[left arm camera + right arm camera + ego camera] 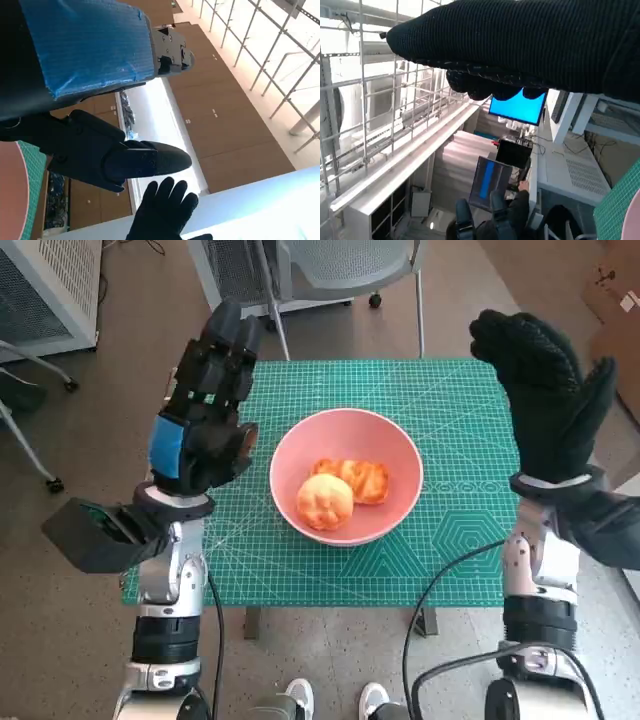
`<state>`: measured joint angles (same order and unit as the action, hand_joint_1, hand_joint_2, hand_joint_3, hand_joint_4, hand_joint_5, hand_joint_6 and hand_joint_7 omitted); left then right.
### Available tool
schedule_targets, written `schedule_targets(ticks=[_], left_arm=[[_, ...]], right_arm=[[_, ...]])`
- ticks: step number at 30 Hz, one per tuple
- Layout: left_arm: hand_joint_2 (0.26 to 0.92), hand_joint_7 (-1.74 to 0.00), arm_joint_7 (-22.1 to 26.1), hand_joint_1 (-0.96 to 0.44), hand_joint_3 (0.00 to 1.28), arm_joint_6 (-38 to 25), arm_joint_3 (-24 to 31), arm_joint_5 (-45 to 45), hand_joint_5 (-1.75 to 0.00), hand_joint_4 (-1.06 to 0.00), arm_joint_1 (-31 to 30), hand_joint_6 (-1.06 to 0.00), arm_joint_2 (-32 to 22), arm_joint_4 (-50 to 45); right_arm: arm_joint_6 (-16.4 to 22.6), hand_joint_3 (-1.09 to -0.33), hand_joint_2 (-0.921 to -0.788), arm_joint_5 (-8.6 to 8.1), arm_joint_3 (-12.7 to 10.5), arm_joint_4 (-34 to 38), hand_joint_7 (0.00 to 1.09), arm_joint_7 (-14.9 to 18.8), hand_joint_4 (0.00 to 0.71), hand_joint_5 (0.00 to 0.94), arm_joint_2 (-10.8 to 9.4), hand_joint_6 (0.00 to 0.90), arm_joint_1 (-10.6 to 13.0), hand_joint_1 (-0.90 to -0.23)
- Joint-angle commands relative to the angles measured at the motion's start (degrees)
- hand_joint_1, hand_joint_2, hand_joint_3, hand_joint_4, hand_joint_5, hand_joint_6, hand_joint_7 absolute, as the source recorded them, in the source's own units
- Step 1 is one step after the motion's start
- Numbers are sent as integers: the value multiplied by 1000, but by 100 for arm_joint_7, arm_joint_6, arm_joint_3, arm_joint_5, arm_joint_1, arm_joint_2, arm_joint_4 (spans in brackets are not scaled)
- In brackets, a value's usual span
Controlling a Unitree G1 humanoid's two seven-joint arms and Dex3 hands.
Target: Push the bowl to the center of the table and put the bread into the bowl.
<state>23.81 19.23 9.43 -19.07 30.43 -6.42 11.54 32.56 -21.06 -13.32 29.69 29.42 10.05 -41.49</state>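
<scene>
A pink bowl sits near the middle of the green cutting mat in the head view. Two golden pieces of bread lie inside it: a round bun in front and a ridged piece behind it. My left hand is raised above the mat's left edge, fingers up, holding nothing. My right hand is raised above the mat's right side, fingers spread, empty. The left wrist view shows the taped left hand, a sliver of the bowl and the right hand across from it.
A grey chair stands behind the table. A white cabinet is at the back left. A person's shoes show at the table's front edge. In the right wrist view a person sits by a laptop.
</scene>
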Motion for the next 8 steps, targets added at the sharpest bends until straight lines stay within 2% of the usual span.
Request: schedule_targets(ticks=[1, 8], left_arm=[[921, -397, -46, -677, 402, 23, 19, 4, 1, 1, 10, -1, -57, -107], [921, -414, -76, -664, 402, 20, 11, 3, 1, 1, 91, 1, -72, -103]], right_arm=[[-76, -727, -921, 33, 35, 24, 15, -19, 254, 0, -2, 390, 26, -664], [-96, -724, -921, 78, 60, -33, 9, -17, 244, 0, 57, 380, 0, -661]])
